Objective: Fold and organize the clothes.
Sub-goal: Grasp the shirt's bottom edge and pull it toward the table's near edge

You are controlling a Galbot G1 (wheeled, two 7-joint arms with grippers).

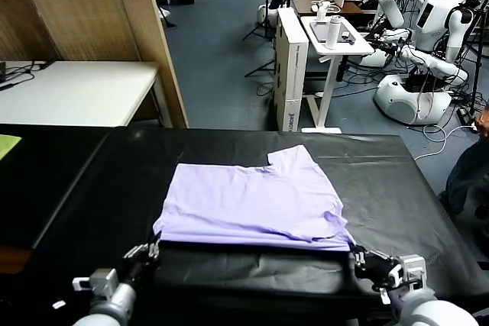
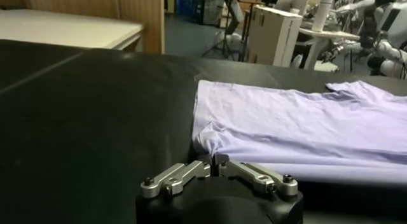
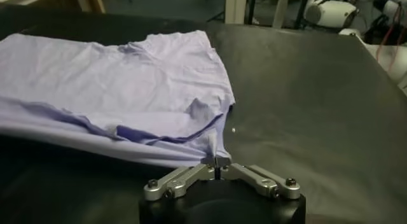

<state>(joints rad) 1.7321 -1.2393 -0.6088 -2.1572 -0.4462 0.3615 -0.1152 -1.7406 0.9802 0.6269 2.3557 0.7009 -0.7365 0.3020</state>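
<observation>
Lavender T-shirt (image 1: pixel 252 200) cloth was pinched at both near corners. The left gripper (image 1: pixel 153 250) had its jaws closed on the shirt's near left corner, the fabric puckered into a small peak right at the fingertips in the left wrist view (image 2: pixel 213 160). The right gripper (image 1: pixel 354 255) had its jaws drawn together on a thin tuft of the near right corner, which stood up between the fingertips in the right wrist view (image 3: pixel 215 163); a darker purple layer showed under the turned edge there.

Between the two grippers the shirt's near edge ran straight across, left to right. The shirt lay flat and folded on the black table cover (image 1: pixel 382 188), about the middle of it, with one short sleeve (image 1: pixel 294 159) jutting toward the far right.

At the far left edge of the table a bit of yellow-green cloth (image 1: pixel 8 144) lay well apart from the shirt. Beyond it stood a white table (image 1: pixel 76 93) and a wooden partition (image 1: pixel 92 5). Farther off to the right stood a tall white carton (image 1: pixel 290 66) with dark lettering down its side, too small to read, a white stand (image 1: pixel 336 40) with a bottle (image 1: pixel 333 32) on it, and white robots (image 1: pixel 428 28) behind.
</observation>
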